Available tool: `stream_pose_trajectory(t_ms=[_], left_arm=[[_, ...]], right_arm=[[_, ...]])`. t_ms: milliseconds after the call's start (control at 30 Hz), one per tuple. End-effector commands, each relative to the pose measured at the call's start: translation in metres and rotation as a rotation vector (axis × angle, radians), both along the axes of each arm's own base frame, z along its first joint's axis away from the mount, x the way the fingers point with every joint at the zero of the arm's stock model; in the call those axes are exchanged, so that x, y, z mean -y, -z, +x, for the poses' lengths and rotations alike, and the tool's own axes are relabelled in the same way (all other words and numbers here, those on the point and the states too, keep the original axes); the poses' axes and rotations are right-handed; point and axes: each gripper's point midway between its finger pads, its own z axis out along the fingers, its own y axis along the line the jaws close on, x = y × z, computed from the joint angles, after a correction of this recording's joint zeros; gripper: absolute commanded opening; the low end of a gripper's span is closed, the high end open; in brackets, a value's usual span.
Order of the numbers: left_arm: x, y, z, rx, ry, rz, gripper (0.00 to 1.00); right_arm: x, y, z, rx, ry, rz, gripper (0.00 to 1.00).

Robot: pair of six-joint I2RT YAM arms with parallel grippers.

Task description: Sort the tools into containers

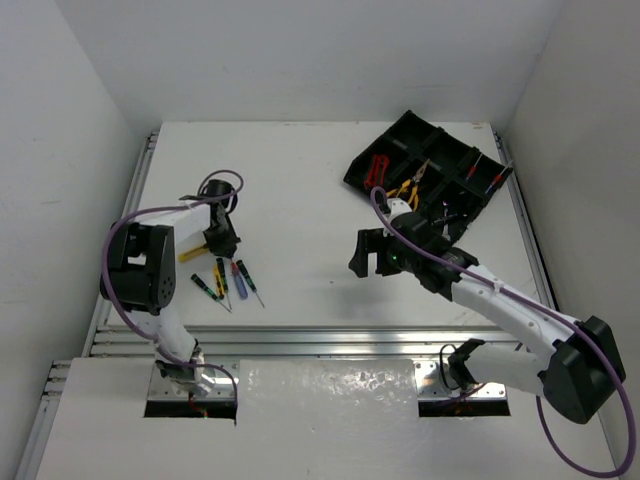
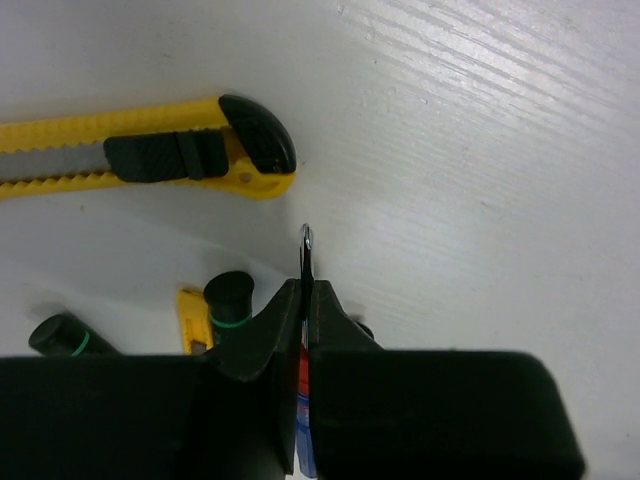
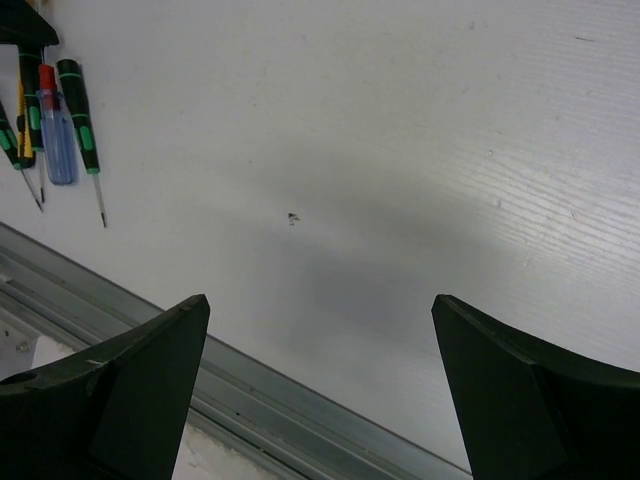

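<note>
The left gripper [image 2: 307,285] is pressed nearly shut, with a thin metal tip [image 2: 307,242] pinched between its fingertips. The tip belongs to the screwdriver with the red and blue handle. A yellow knife [image 2: 150,155] is laid just beyond the jaws, and the screwdrivers [image 1: 232,280] are grouped close by on the table [image 1: 300,210]. The right gripper [image 3: 320,305] is held wide open above the table, well apart from them. In the black tray [image 1: 440,130] at the far right, red-handled pliers [image 1: 380,166] and yellow-handled pliers [image 1: 410,186] are seen in adjoining compartments at its left end.
</note>
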Motion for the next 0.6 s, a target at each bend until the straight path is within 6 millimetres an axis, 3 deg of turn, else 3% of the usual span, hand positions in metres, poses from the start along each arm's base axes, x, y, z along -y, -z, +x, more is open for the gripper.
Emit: stream_pose_trajectory(t_ms=[0,167,267,400,433,467,567], left_arm=[[-0.003,-0.034,0.013,0.119,-0.015,0.0,0.0],[-0.001,-0.078,0.018,0.211,0.009,0.021,0.0],[0.013,-0.104,0.017,0.271,0.05,0.009,0.0],[0.085,-0.147,0.016,0.403,0.229,-0.122,0.0],[0.107,-0.166,0.018,0.459,0.277,-0.188,0.0],[0.132,-0.176,0.012,0.481,0.335,-0.236,0.0],[0.18,-0.209,0.003,0.562,0.409,-0.363,0.0]], right_arm=[[-0.014,-0.01,0.002,0.024,-0.032,0.071,0.93],[-0.037,-0.021,0.001,0.017,-0.112,0.156,0.93],[-0.059,-0.036,0.0,0.023,-0.192,0.236,0.93],[-0.104,-0.065,-0.006,0.036,-0.355,0.358,0.94],[-0.115,-0.072,-0.009,0.034,-0.398,0.391,0.94],[-0.124,-0.074,-0.004,0.032,-0.408,0.397,0.94],[-0.14,-0.079,-0.002,0.04,-0.414,0.393,0.96]])
